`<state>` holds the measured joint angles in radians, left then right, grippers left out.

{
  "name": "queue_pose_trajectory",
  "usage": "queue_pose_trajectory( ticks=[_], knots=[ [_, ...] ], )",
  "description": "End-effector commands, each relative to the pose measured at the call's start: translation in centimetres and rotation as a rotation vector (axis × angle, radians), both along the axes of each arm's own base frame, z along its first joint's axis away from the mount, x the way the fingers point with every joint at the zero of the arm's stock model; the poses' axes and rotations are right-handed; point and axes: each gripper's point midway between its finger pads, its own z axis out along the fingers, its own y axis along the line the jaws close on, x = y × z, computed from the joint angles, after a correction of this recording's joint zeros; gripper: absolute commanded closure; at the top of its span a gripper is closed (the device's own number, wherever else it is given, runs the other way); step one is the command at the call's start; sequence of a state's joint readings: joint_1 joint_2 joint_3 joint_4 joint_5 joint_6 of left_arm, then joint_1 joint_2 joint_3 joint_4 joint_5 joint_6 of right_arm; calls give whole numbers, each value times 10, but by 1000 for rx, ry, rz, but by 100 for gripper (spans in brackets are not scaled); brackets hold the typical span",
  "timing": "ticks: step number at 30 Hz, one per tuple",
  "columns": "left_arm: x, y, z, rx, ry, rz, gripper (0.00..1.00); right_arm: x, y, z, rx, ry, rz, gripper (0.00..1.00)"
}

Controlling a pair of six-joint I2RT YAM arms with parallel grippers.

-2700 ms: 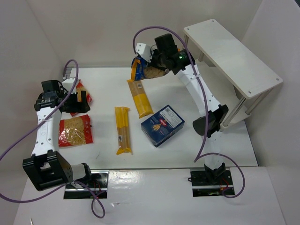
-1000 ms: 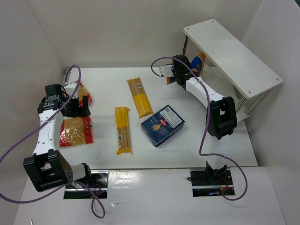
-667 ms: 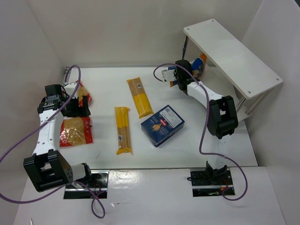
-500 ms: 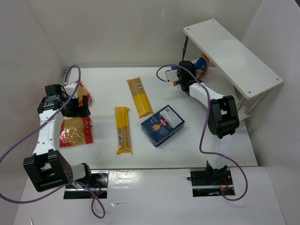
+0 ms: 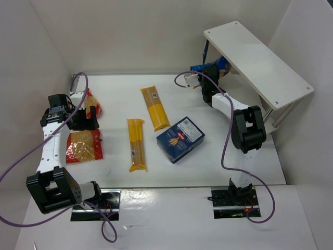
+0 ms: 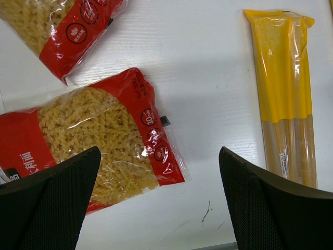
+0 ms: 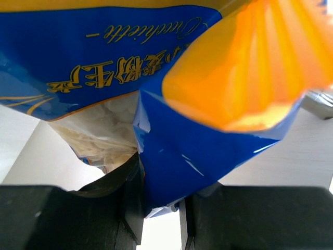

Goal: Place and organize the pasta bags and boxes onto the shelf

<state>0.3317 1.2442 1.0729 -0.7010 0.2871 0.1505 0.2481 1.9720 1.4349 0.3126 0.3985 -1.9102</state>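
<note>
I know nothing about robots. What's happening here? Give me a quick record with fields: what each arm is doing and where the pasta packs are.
Right end effector: shut on the blue bag, held at the end of the shelf, partly under its top board
Left end effector: open, holding nothing, above a red bag
On the table: that red bag, a second red bag, two yellow spaghetti packets, a dark blue box

Part of blue bag (image 5: 223,66) under shelf (image 5: 260,57)
</note>
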Motion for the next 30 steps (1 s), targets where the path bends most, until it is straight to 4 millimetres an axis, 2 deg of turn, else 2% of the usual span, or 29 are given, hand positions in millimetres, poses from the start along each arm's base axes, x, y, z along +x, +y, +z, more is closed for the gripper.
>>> queue_pose_trajectory(
  ticks=[1, 2, 4, 6, 7, 8, 14, 15, 16, 22, 23, 24, 25, 28, 29, 30],
  knots=[
    [1, 2, 7, 3, -41, 16, 0, -2, -8, 87, -8, -287, -7, 100],
    [0, 4, 10, 6, -50, 25, 0, 1, -6, 81, -10, -277, 3, 100],
    [0, 4, 10, 6, -50, 25, 0, 2, -6, 83, -23, -270, 4, 100],
    [0, 4, 10, 6, -50, 25, 0, 8, -6, 77, -38, -258, 16, 100],
    [0, 4, 10, 6, -50, 25, 0, 8, -6, 82, -46, -266, 16, 100],
    [0, 4, 10, 6, -50, 25, 0, 10, -11, 76, -49, -257, 8, 100],
    [-1, 4, 15, 12, -67, 25, 0, 17, -8, 73, -60, -249, 18, 100],
    [-1, 4, 15, 12, -67, 25, 0, 19, -8, 68, -62, -240, 19, 100],
    [1, 5, 16, 15, -76, 25, 0, 20, -7, 74, -68, -251, 19, 100],
    [0, 4, 22, 22, -95, 24, 0, 28, -11, 69, -79, -246, 10, 100],
    [0, 4, 22, 22, -95, 24, 0, 28, -11, 75, -86, -257, 10, 100],
    [0, 4, 22, 22, -95, 24, 0, 31, -10, 69, -88, -246, 11, 100],
    [0, 4, 22, 22, -95, 24, 0, 33, -17, 74, -96, -257, -8, 100],
    [0, 4, 22, 22, -95, 24, 0, 39, -22, 68, -101, -239, -15, 100],
    [-1, 4, 25, 25, -103, 24, 0, 39, -22, 75, -98, -252, -17, 100],
    [-1, 4, 25, 25, -104, 24, 0, 41, -21, 69, -100, -243, -16, 100]
  ],
)
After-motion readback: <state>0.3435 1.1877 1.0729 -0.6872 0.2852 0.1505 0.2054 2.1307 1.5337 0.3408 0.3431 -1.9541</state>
